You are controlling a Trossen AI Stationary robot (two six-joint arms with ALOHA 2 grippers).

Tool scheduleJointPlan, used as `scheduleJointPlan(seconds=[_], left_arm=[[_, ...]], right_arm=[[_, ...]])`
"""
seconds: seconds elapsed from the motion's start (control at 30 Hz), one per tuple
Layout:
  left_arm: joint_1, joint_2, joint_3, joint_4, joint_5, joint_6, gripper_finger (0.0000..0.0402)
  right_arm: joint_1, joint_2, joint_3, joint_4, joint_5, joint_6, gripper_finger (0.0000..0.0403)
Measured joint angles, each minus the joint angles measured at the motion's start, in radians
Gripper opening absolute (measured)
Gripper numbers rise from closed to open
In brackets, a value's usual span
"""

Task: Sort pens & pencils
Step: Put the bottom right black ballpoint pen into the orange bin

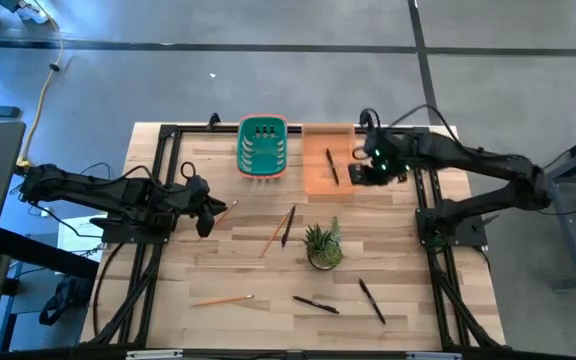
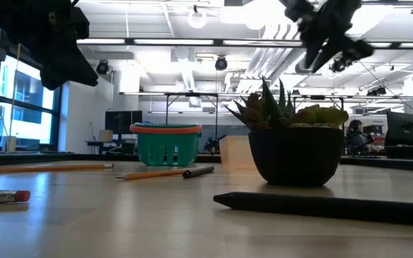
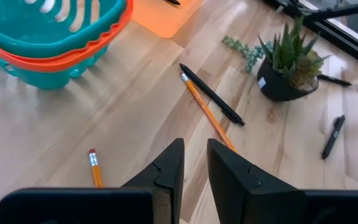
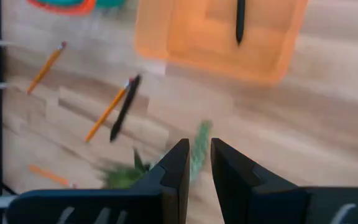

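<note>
Pencil [image 3: 96,169] lies just ahead of my left gripper [image 3: 194,165], eraser end toward the teal basket [image 3: 48,37]; my fingers stand a narrow slot apart, grasping nothing. I should spread them, come down across the shaft near its middle, and pinch square so it cannot roll. My right gripper [image 4: 196,163] hangs above the table beside the orange tray [image 1: 328,160], likewise nearly closed and empty; one pen [image 4: 240,18] already lies in that tray. Other pens and pencils lie scattered around the potted plant [image 1: 324,245].

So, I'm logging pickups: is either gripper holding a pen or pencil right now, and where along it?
Nothing is held. The left gripper and right gripper both show bare gaps between their fingers.
</note>
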Motion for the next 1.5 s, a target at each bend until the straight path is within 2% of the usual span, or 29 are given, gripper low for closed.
scheduleJointPlan(seconds=[0.17,0.5,0.67,0.9,1.03,1.2,1.5], left_arm=[[0.000,0.000,0.000,0.017,0.028,-0.013,0.0058],[0.000,0.000,0.000,0.056,0.052,-0.037,0.0058],[0.000,0.000,0.000,0.052,0.053,-0.067,0.0058],[0.000,0.000,0.000,0.045,0.052,-0.070,0.0058],[0.000,0.000,0.000,0.045,0.041,-0.070,0.0058],[0.000,0.000,0.000,0.045,0.040,-0.066,0.0058],[0.000,0.000,0.000,0.045,0.040,-0.065,0.0058]], right_arm=[[0.207,-0.033,0.000,-0.072,0.045,0.148,0.0057],[0.574,-0.017,0.000,-0.081,0.127,0.352,0.0057],[0.768,0.032,0.000,-0.086,0.186,0.489,0.0057],[0.981,0.150,0.000,-0.076,0.197,0.697,0.0057],[1.058,0.221,-0.001,-0.058,0.201,0.801,0.0057],[1.114,0.299,-0.026,0.083,0.204,0.891,0.0057],[1.128,0.407,-0.027,0.159,0.204,0.951,0.0058]])
